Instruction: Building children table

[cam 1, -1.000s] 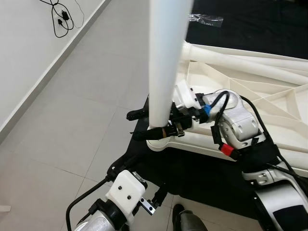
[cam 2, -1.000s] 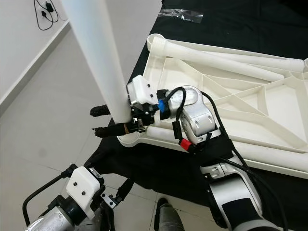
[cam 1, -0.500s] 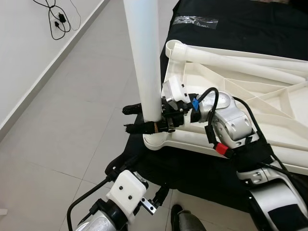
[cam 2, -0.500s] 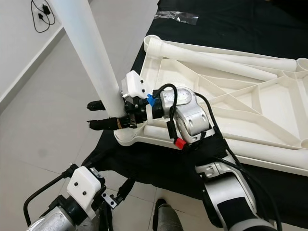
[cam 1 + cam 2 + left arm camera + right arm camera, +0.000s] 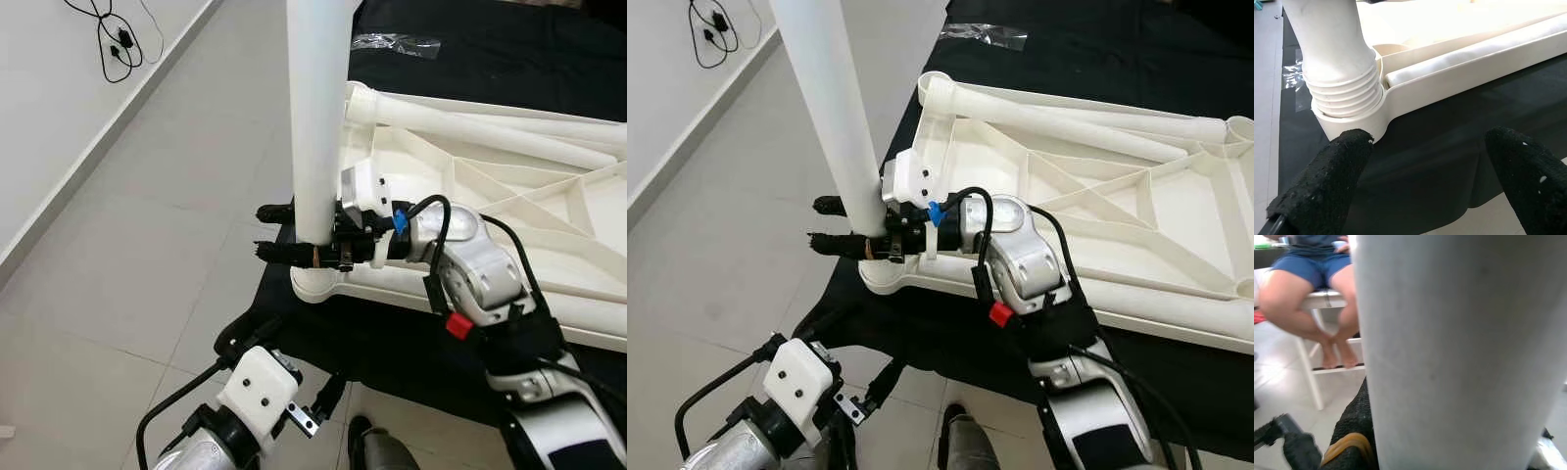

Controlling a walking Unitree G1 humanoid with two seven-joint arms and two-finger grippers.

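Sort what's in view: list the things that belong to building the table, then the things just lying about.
Belongs to the job:
- table leg, held by the right gripper
- upturned tabletop
- corner socket
- black mat

Lying about:
- black cable by the wall
- clear plastic bag

White table leg (image 5: 318,117); cream-white ribbed tabletop underside (image 5: 1136,196). Black cloth (image 5: 392,352) beneath. Floor tiles (image 5: 147,225) pale grey. Right gripper (image 5: 844,225) fingers black, arm silver with red and blue tags. Person's shorts (image 5: 1312,262) blue; stool (image 5: 1312,333) white.
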